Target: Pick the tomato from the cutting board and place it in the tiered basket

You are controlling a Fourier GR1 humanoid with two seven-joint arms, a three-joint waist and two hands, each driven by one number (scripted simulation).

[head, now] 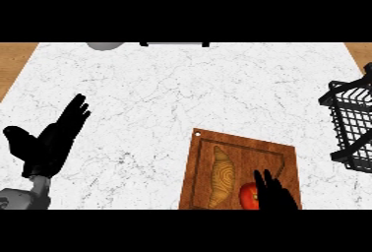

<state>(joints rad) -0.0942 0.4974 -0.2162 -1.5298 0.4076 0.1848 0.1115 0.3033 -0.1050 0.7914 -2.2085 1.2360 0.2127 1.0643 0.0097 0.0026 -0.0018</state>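
Observation:
A red tomato (248,196) lies at the near end of the wooden cutting board (250,150), partly hidden by my right hand (274,193). That hand comes in from the lower edge with straight fingers pointing up, right beside and over the tomato's right side. A black wire tiered basket (354,125) stands at the right edge of the counter, cut off by the view. My left hand (51,139) rests open at the left, fingers up, well away from the board.
A croissant (222,175) lies on the cutting board left of the tomato. At the far edge sit a grey rounded object (106,46) and a white object with dark trim (174,44). The white marble counter (160,93) spreads between them.

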